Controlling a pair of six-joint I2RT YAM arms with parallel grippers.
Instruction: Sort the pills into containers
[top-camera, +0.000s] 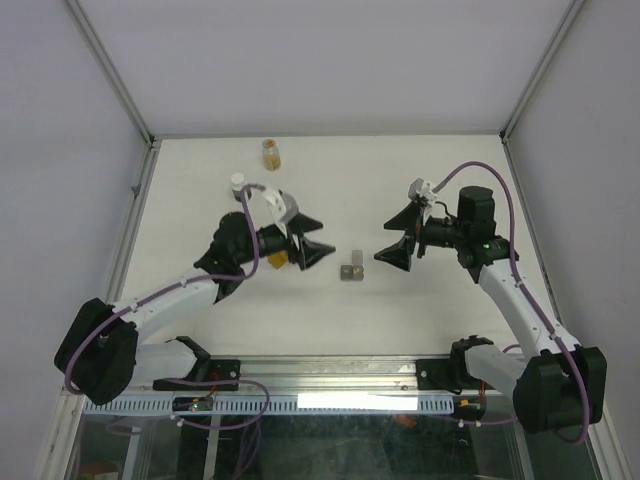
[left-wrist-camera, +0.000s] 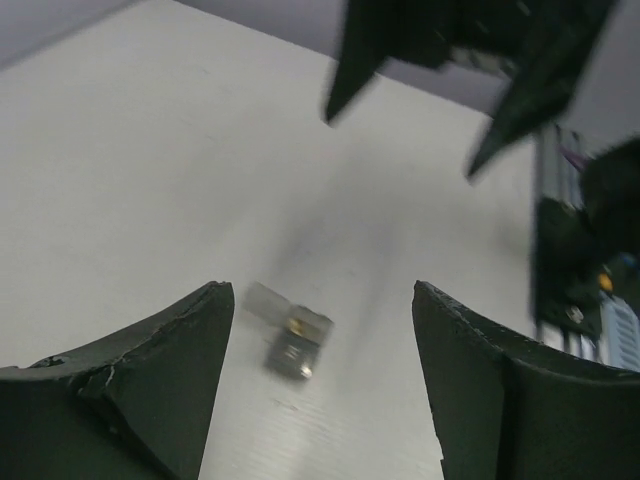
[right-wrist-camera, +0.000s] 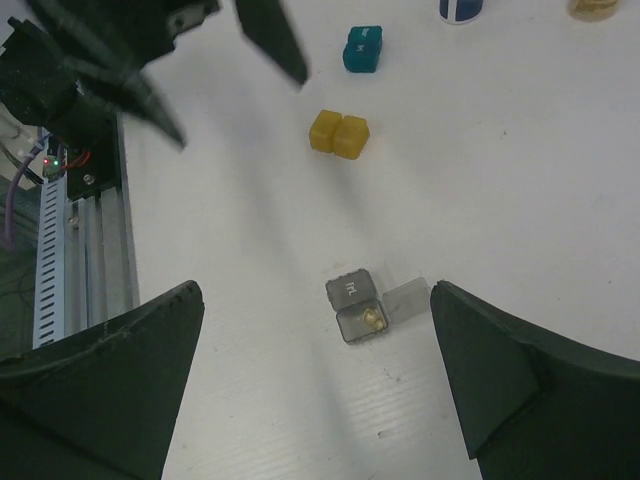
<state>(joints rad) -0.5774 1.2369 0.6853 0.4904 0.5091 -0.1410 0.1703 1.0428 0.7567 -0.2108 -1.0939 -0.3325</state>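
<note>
The left hand (top-camera: 322, 238) hovers open, tilted toward the gray box (top-camera: 352, 270), which sits on the surface (top-camera: 430, 170) between both hands with one cell open, so any approach should be slow and centred to avoid knocking it, while the right hand (top-camera: 385, 240) faces it, open as well.

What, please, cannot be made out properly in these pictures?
Top external: the teal container is unseen, probably under the left arm, which half covers the yellow container.
Left wrist: the gray container is motion-blurred; contents unreadable.
Right wrist: two bottles are cut off by the top edge; the gray lid's marking is too small.
</note>
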